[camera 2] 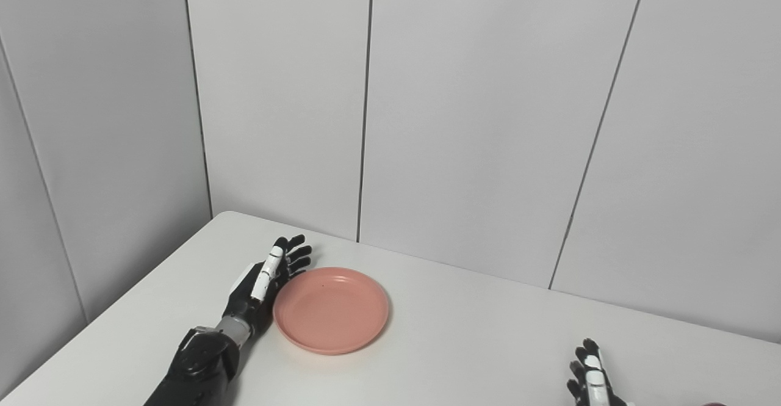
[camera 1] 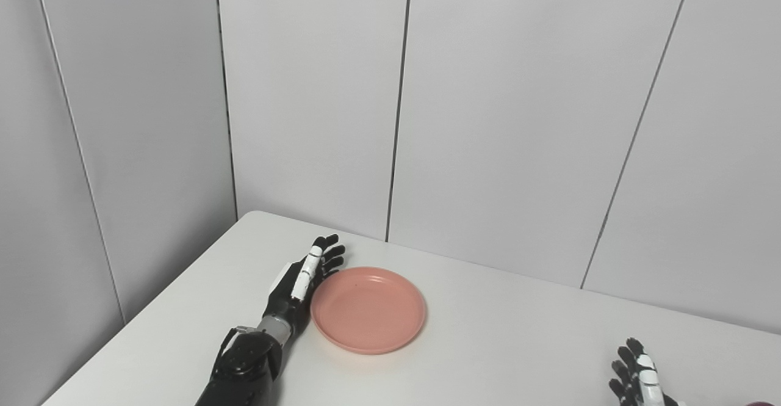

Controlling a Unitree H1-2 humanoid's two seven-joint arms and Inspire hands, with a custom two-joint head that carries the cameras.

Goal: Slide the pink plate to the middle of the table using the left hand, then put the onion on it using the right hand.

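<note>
An empty pink plate (camera 1: 368, 308) lies on the white table (camera 1: 500, 345), left of the table's middle. My left hand (camera 1: 303, 282) rests edge-on against the plate's left rim, fingers stretched out and apart, holding nothing. My right hand (camera 1: 637, 381) sits at the bottom right edge of the picture, fingers extended and apart, empty. A small dark reddish sliver (camera 1: 763, 403) shows at the bottom right corner, right of that hand; I cannot tell whether it is the onion.
Grey wall panels (camera 1: 488, 119) stand close behind the table and along its left side. The table's rounded far-left corner (camera 1: 256, 215) lies behind the left hand.
</note>
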